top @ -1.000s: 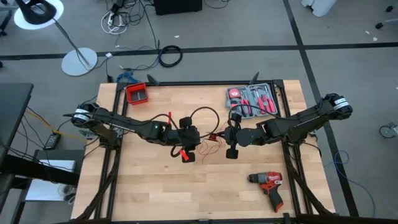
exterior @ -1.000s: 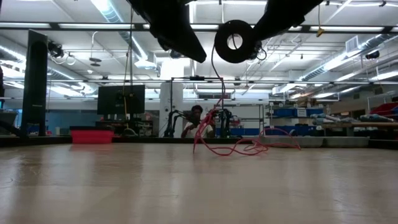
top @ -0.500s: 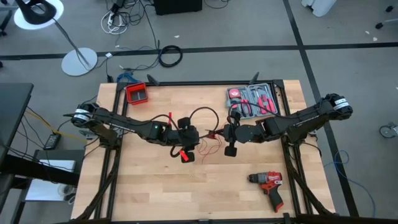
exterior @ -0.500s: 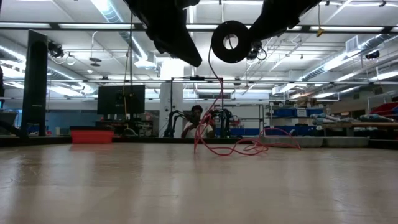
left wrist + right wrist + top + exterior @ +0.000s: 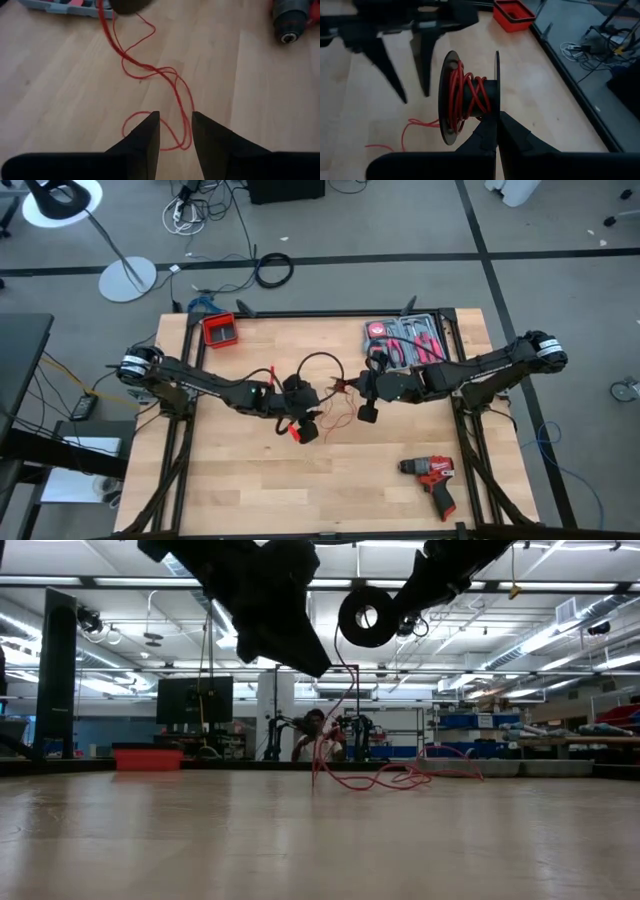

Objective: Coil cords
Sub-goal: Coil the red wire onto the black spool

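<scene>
Drill point(image 5: 432, 477) and tool case point(image 5: 405, 340) lie clear. Right gripper point(image 5: 496, 131) clamps spool point(image 5: 468, 97) wound with red cord point(image 5: 150, 65); left gripper point(image 5: 175, 131) released.

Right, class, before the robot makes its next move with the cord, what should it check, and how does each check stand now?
1. Right end effector shut on the spool: ok.
2. Red cord wound on the spool's core: ok, several turns show.
3. Left end effector open and holding nothing, above the loose cord: ok.
4. Loose cord free of crossings: not ok, it lies on the table in overlapping loops.
5. Drill apart from the cord: ok.
6. Where the cord's free end lies: cannot tell.
</scene>
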